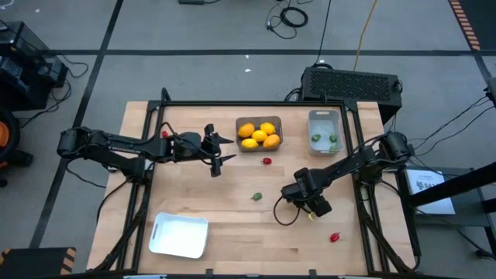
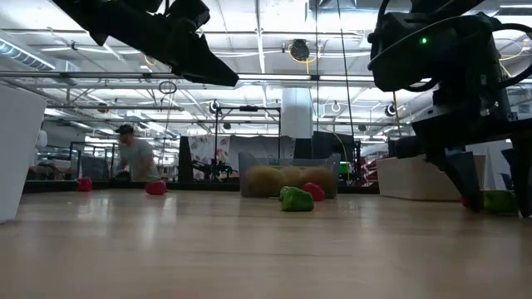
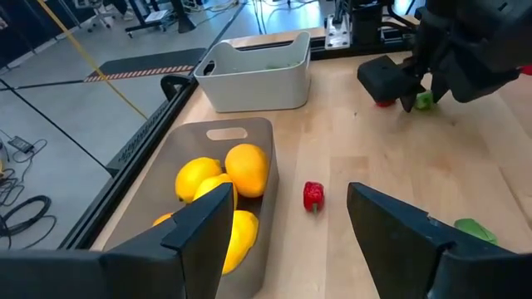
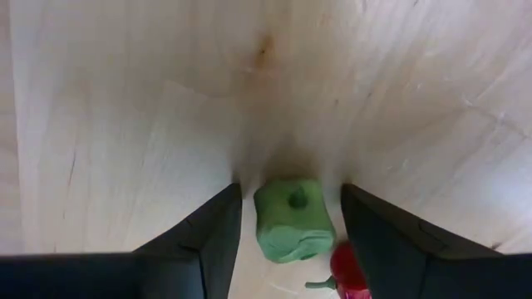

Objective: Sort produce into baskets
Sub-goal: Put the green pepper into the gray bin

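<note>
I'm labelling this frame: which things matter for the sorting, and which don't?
Job: yellow fruits in dark bin; pale bin; white tray; green piece between right gripper fingers; red piece.
Not: black box, floor cables.

Left hand (image 1: 218,152) raised, fingers spread, right hand (image 4: 289,223) lowered, fingers apart

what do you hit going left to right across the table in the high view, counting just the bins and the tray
white shallow rounded-corner tray → dark grey square bin holding yellow and orange round fruits → pale grey narrow rectangular bin with tiny green pieces inside.
</note>
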Controlling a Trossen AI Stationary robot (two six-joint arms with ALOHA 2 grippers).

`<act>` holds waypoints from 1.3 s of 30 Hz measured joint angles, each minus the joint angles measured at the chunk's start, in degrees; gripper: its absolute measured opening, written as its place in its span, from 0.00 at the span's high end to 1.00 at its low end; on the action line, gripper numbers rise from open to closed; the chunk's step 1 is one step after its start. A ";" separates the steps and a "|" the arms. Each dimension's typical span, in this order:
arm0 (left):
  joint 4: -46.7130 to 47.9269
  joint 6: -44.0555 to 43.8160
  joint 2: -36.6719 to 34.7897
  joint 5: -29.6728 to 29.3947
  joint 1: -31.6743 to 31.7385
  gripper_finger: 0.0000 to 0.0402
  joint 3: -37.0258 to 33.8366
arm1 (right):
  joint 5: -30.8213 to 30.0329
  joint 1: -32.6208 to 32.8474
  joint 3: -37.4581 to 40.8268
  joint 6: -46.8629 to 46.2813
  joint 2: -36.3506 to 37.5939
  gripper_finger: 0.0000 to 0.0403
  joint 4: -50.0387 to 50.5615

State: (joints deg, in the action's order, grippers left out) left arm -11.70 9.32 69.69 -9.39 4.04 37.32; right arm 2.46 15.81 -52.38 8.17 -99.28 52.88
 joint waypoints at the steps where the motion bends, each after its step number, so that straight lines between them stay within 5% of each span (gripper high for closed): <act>1: 0.02 0.00 0.00 0.00 0.01 0.39 0.00 | 0.02 0.00 0.00 -0.15 -0.16 0.50 0.02; 11: 0.02 -0.02 0.00 0.00 0.01 0.39 0.00 | 0.49 -0.04 -1.27 -0.18 1.46 0.64 0.80; 26: 0.13 0.02 0.00 0.00 0.01 0.39 0.00 | 0.17 -1.40 -17.08 2.10 1.89 0.81 14.10; 39: 0.48 0.00 0.00 0.00 -0.01 0.39 0.00 | -16.29 -11.69 -19.32 9.25 8.64 0.81 26.36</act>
State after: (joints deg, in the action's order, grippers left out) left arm -11.22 9.32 69.69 -9.39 4.03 37.32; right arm -13.83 4.12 -71.70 17.41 -90.64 79.24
